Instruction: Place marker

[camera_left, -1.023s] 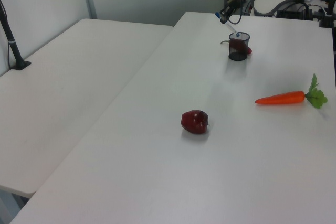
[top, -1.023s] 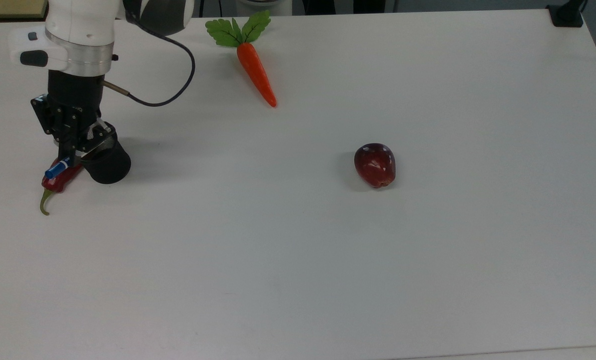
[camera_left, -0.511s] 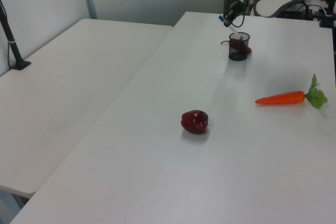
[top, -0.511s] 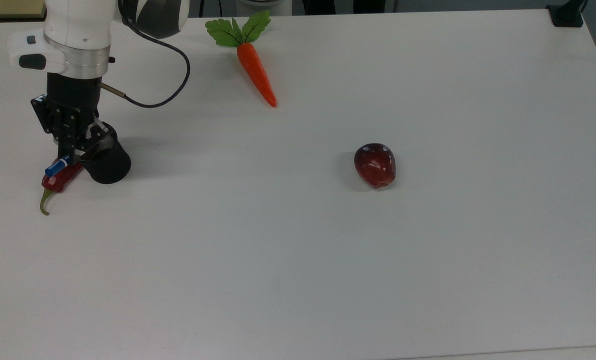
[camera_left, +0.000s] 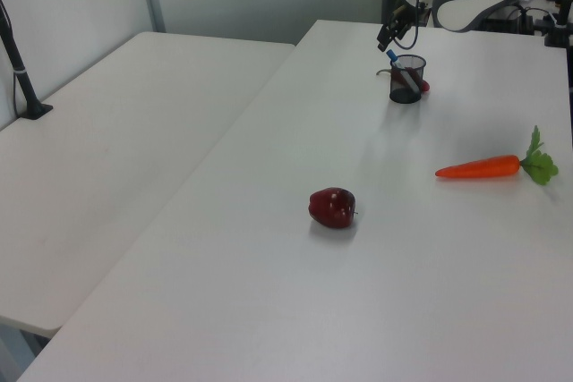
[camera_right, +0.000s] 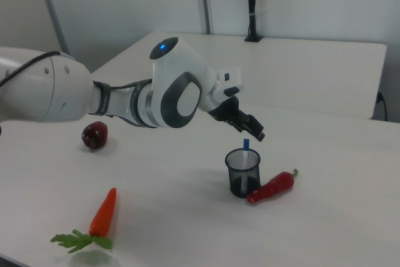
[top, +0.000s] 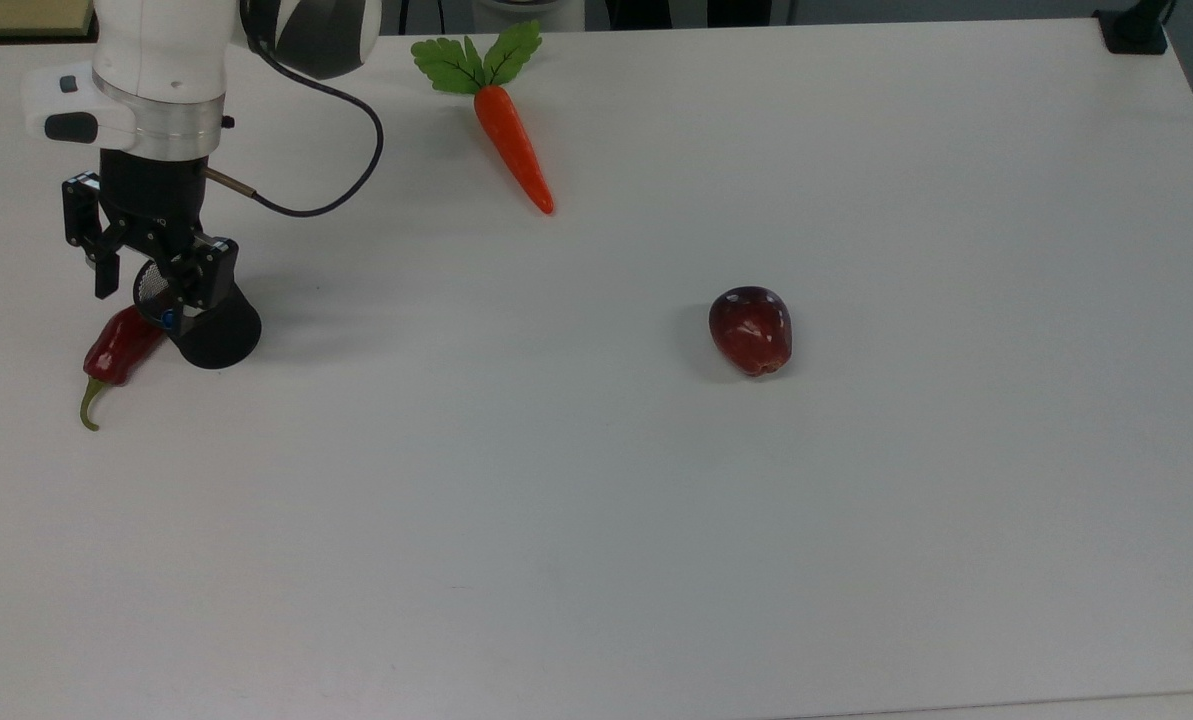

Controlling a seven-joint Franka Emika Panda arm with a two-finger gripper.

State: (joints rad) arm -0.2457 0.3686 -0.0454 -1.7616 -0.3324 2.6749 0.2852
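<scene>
The marker (camera_left: 399, 69) leans inside a black mesh cup (top: 218, 338) at the top view's left, its blue end (camera_right: 245, 144) poking above the cup's rim (camera_right: 242, 155). In the top view just a blue tip of the marker (top: 168, 318) shows at the cup's mouth. My gripper (top: 153, 280) hangs directly over the cup, open, with its fingers spread to either side and nothing between them. It sits just above the marker's top end in the right view (camera_right: 248, 131) and above the cup (camera_left: 407, 80) in the left view (camera_left: 390, 33).
A red chili pepper (top: 116, 350) lies against the cup on the top view's left. An orange carrot (top: 513, 145) with green leaves lies at the back. A dark red apple (top: 751, 330) rests mid-table. A black cable loops from the arm.
The gripper was shut on the marker, holding it tilted over the cup. It has opened, and the marker has dropped into the cup and leans there.
</scene>
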